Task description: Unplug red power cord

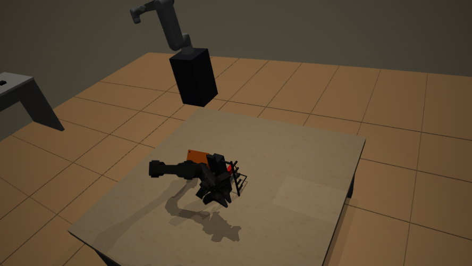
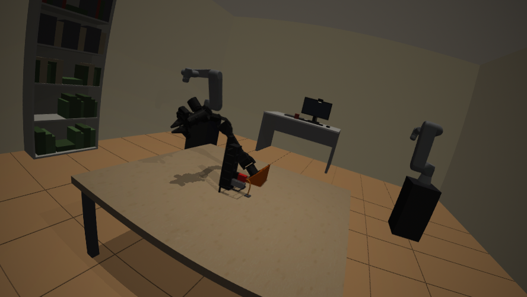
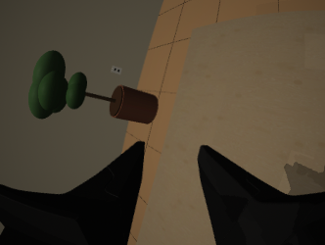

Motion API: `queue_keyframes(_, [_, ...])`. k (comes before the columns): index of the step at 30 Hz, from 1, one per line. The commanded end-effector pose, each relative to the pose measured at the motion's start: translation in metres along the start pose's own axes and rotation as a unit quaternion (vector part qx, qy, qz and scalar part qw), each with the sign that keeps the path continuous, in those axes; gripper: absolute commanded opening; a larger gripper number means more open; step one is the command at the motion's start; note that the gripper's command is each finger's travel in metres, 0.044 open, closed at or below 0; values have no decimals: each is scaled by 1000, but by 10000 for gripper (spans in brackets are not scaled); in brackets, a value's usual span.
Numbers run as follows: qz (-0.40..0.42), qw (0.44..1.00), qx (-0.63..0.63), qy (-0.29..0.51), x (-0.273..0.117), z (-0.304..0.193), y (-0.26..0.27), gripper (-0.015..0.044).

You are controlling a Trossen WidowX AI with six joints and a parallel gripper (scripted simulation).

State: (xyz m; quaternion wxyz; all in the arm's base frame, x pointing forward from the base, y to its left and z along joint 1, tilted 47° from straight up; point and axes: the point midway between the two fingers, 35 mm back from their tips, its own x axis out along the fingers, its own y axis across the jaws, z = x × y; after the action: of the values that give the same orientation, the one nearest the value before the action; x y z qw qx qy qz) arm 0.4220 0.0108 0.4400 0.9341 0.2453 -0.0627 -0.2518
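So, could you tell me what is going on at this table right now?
The single arm's gripper hangs in the air above the table, fingers apart with nothing between them. The red plug appears to sit in the black power strip, which stands on edge beside an orange plate. The gripper touches neither plug nor strip, so the unplugging looks not yet done.

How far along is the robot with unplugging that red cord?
Nothing looks done yet: the red plug still appears seated in the power strip. Nothing is in hand; the gripper hangs above the table, fingers apart with nothing between them. Left to do: reach the plug, grip it, pull it out, then open and back away.
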Motion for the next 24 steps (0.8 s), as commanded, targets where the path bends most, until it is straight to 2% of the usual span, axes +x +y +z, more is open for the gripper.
queue_keyframes(1, [8, 995, -87, 54, -2, -43, 7, 160])
queue_keyframes(7, [31, 969, -210, 128, -14, -104, 15, 160])
queue_keyframes(13, [71, 896, -379, 221, -41, -184, 13, 160])
queue_keyframes(19, [115, 768, -548, 311, -79, -269, -8, 160])
queue_keyframes(24, [158, 626, -669, 369, -120, -327, -36, 160])
